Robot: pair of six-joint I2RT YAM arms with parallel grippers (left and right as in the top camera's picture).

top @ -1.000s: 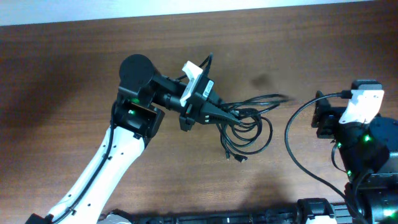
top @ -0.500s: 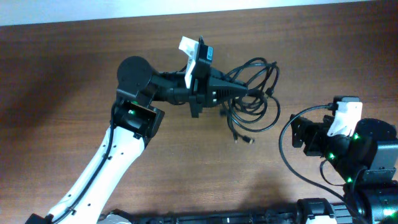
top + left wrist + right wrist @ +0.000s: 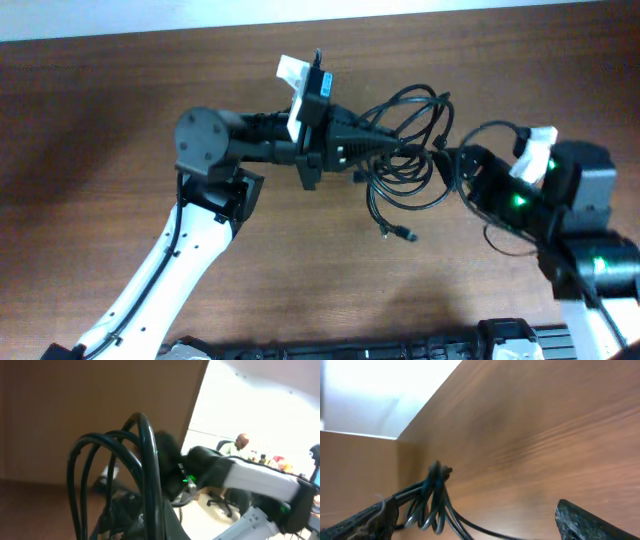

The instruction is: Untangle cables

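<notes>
My left gripper (image 3: pixel 403 150) is clenched on a bundle of black cables (image 3: pixel 149 475), their loops fanning out over the wooden table (image 3: pixel 100 100), one plug end trailing below the tangle. Just beside the loops, on their far side, my right gripper (image 3: pixel 462 162) stands released, fingers spread wide, closed on nothing.

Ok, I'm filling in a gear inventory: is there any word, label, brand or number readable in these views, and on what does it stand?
No readable text in any view.
The blue patch on the left arm's camera mount is too small and blurred to read.
The cables and the table show no markings.
</notes>
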